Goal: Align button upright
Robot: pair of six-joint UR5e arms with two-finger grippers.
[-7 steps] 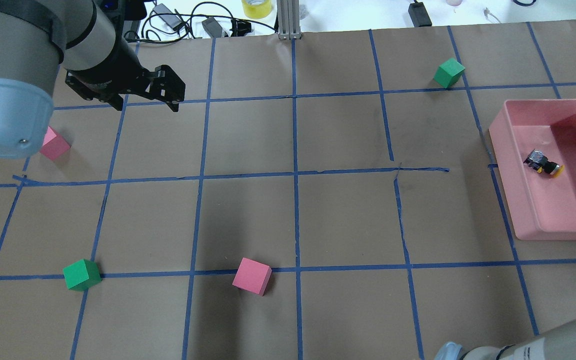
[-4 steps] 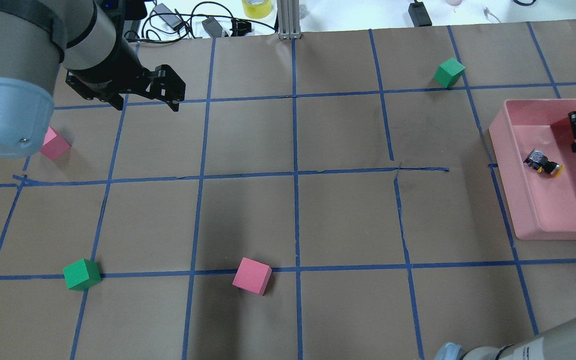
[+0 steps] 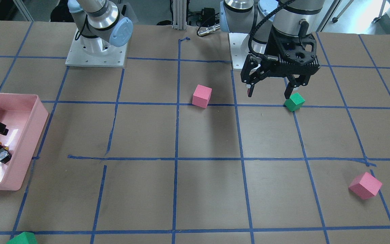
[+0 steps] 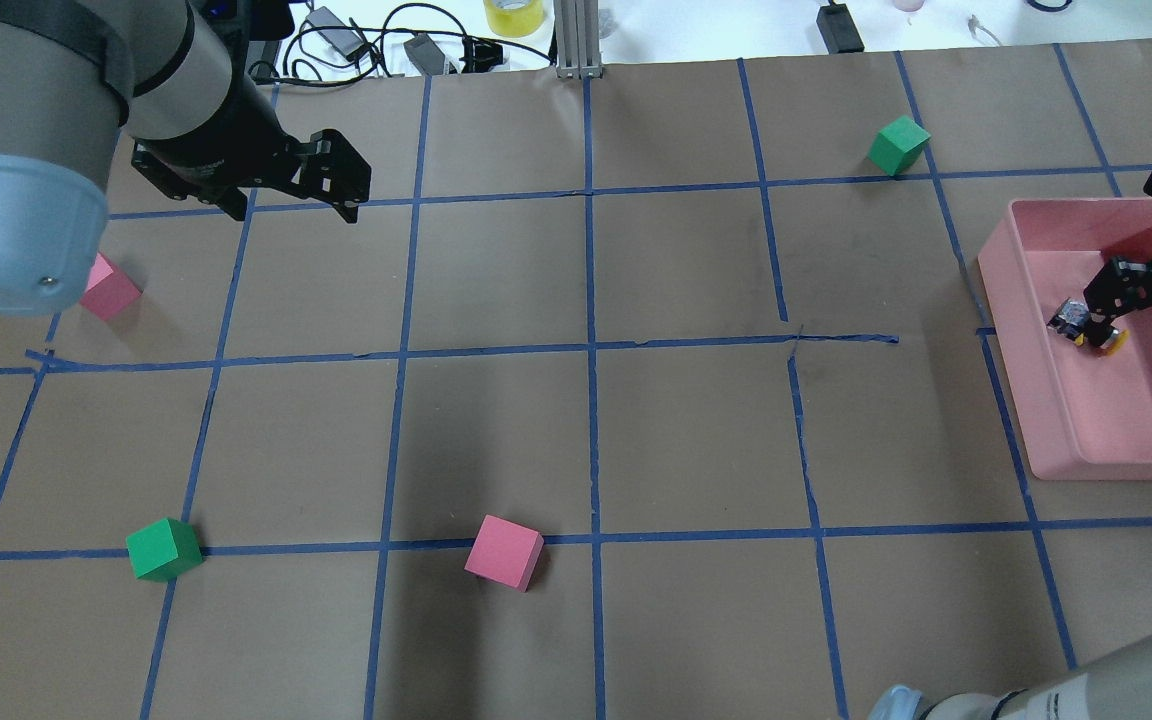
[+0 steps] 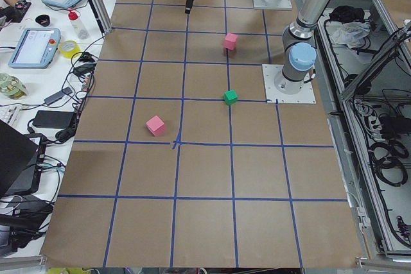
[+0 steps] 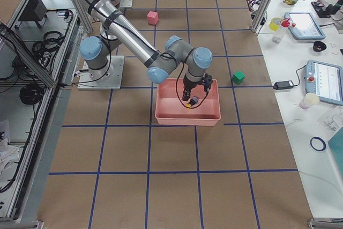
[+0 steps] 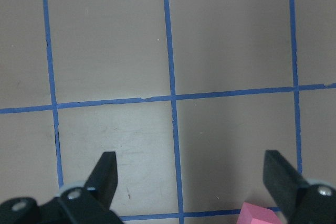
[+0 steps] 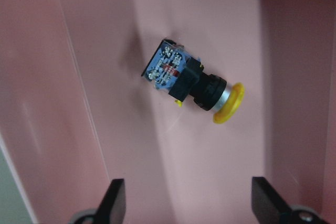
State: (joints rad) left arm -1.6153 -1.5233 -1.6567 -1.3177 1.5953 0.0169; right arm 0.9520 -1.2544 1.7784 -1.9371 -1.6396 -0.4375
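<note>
The button (image 8: 191, 82) lies on its side on the floor of the pink tray (image 4: 1011, 290), its yellow cap pointing to the right in the right wrist view. It also shows in the overhead view (image 4: 1086, 328) and the front view (image 3: 0, 152). My right gripper (image 8: 187, 182) is open and hangs well above the button, its jaws spread wider than the button; in the overhead view (image 4: 1136, 325) it partly hides the button. My left gripper (image 4: 294, 210) is open and empty above the table, far from the tray.
A green cube (image 4: 898, 145) sits beyond the tray. A pink cube (image 4: 108, 287), a green cube (image 4: 163, 548) and a pink cube (image 4: 504, 552) lie on the brown paper with blue tape lines. The tray walls (image 8: 63, 103) flank the button.
My right gripper has moved from the tray's far right side toward its near left, and now sits over the button. The button and the left arm have not moved.
</note>
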